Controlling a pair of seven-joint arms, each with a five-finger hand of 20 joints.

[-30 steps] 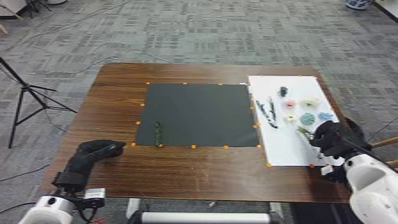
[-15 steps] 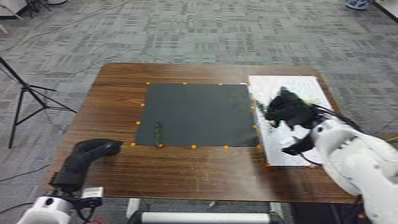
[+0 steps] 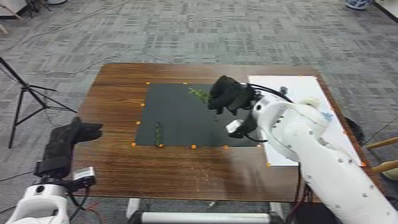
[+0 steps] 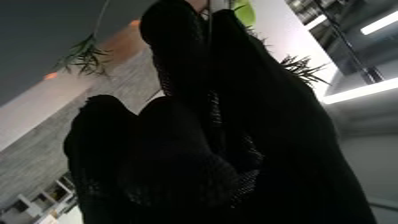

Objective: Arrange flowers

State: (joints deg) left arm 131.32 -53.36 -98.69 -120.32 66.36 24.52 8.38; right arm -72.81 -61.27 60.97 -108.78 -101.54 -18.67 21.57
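While one dark green sprig (image 3: 158, 134) lies on the black mat (image 3: 191, 125), the right hand (image 3: 229, 94) pinches a leafy stem (image 3: 198, 94) above it; with blooms (image 3: 309, 101) left on the white board (image 3: 345, 147), arranging seems barely begun.

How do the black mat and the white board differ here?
The mat is black and squarish; the board is white and longer than wide. The mat bears a dark green sprig near its left near corner, the board a pale yellow flower. Both lie flat on the table, with orange marks at their edges.
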